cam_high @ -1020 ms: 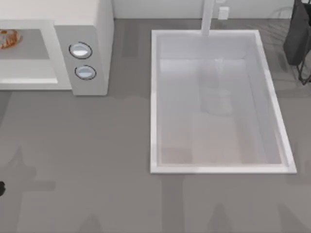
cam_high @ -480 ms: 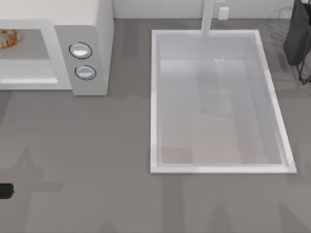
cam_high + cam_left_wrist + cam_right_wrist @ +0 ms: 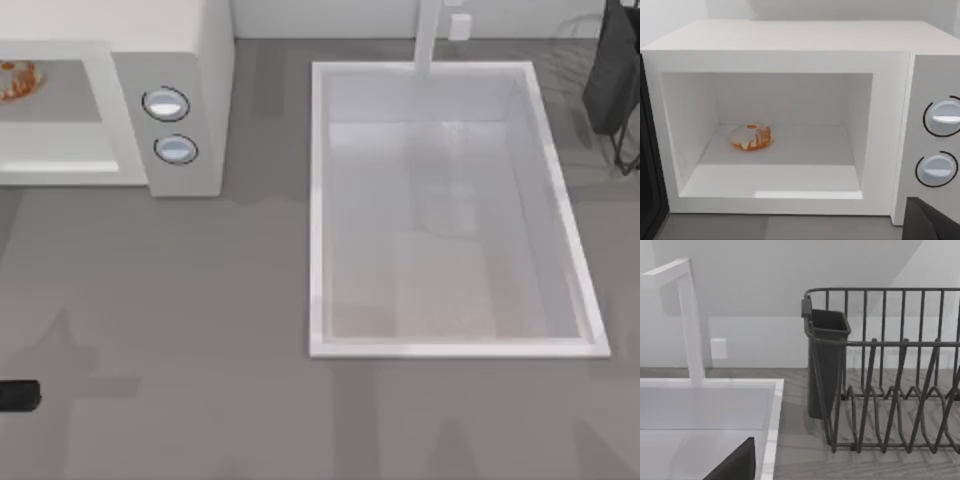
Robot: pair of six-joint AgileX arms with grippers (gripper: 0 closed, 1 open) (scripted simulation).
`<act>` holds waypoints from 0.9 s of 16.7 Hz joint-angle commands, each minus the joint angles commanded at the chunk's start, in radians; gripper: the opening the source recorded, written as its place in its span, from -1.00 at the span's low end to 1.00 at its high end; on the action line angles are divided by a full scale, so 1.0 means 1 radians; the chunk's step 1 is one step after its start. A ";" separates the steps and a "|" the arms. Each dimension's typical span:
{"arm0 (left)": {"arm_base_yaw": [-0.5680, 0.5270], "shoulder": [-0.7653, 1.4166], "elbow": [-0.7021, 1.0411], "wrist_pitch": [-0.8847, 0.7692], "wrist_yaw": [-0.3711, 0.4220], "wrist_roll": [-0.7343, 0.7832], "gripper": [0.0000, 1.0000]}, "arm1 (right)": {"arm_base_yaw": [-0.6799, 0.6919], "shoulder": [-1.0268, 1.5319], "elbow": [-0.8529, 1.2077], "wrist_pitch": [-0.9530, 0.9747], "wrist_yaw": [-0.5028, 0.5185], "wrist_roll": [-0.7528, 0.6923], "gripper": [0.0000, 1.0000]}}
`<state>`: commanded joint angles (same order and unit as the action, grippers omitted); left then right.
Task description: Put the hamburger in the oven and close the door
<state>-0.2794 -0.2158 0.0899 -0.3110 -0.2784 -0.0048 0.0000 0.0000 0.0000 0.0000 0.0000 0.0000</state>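
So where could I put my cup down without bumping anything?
The grey counter in front of the oven and the sink is bare, except for the left hand at the left edge. The strip between oven and sink is bare but narrow. The far right corner is crowded by the dish rack. The hamburger sits inside the oven.

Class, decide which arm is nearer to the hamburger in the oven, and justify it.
Left. Its wrist camera faces the oven cavity holding the hamburger, at the table's left. The right arm looks at the sink and dish rack, at the table's right.
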 joint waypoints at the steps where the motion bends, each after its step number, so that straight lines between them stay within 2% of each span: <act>1: 0.000 0.000 0.000 0.000 0.000 0.000 -1.00 | 0.000 0.000 0.000 0.000 0.000 0.000 1.00; 4: -0.010 0.012 -0.006 0.011 -0.013 -0.001 -1.00 | 0.000 0.000 0.000 0.000 0.000 0.000 1.00; 12: -0.216 0.086 -0.063 0.141 -0.219 -0.002 -1.00 | 0.000 0.000 0.000 0.000 0.000 0.000 1.00; 15: -0.224 0.089 -0.065 0.146 -0.227 -0.002 -1.00 | 0.000 0.000 0.000 0.000 0.000 0.000 1.00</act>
<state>-0.5036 -0.1271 0.0252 -0.1653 -0.5057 -0.0072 0.0000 0.0000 0.0000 0.0000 0.0000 0.0000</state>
